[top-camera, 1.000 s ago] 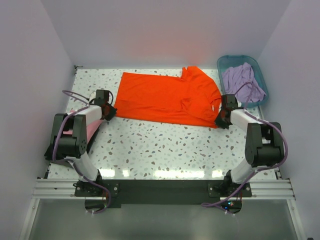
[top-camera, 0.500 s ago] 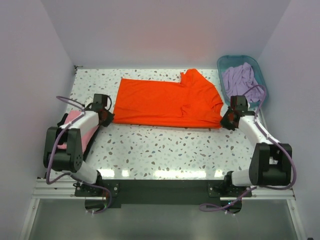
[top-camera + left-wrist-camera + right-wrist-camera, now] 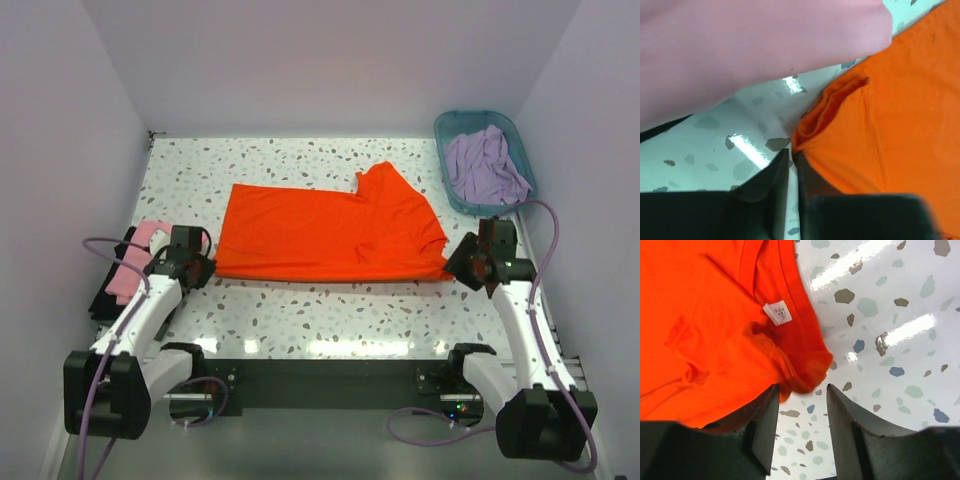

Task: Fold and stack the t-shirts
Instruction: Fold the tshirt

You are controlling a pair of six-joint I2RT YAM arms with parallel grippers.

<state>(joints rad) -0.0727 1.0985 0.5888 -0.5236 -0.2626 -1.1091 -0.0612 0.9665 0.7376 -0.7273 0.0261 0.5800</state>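
L gripper (image 3: 791,156) opening to release near-left corner of orange shirt (image 3: 320,225). R gripper (image 3: 801,388) released, jaws parted w/ collar-side bunch lying btwn them. Shirt spread mid-table (image 3: 330,300), long axis left–right, one end per arm. Part of L corner hidden by jaws; layering at far edge unclear.

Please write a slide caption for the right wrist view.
Right gripper, jaws open, at the collar end of the orange t-shirt, its white neck label showing, on the speckled table.

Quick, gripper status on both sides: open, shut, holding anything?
Left gripper: opening, letting go of a corner of the orange t-shirt.
Right gripper: open, jaws apart at the shirt's edge, gripping nothing.
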